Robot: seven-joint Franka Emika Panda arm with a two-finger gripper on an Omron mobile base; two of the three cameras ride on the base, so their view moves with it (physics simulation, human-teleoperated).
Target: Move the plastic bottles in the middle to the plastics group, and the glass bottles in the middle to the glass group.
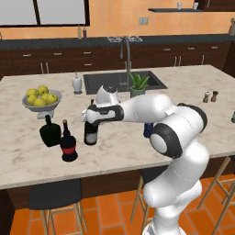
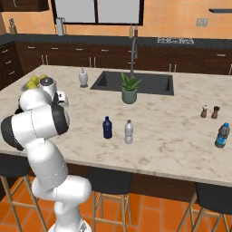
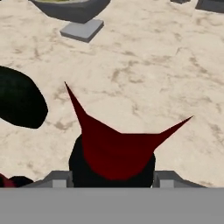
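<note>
Beside glass group (image 1: pixel 58 137), claw (image 1: pixel 92 120) grips wine bottle (image 1: pixel 90 134); counter edge (image 1: pixel 55 176) near.

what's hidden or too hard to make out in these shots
- Wine bottle: in the left base view the gripper covers its neck.
- Gripper fingertips: in the hand view they show on both sides of the bottle, but the contact is unclear.
- Glass group: in the right base view the arm blocks it.
- Blue bottle: in the left base view the arm hides its top.
</note>
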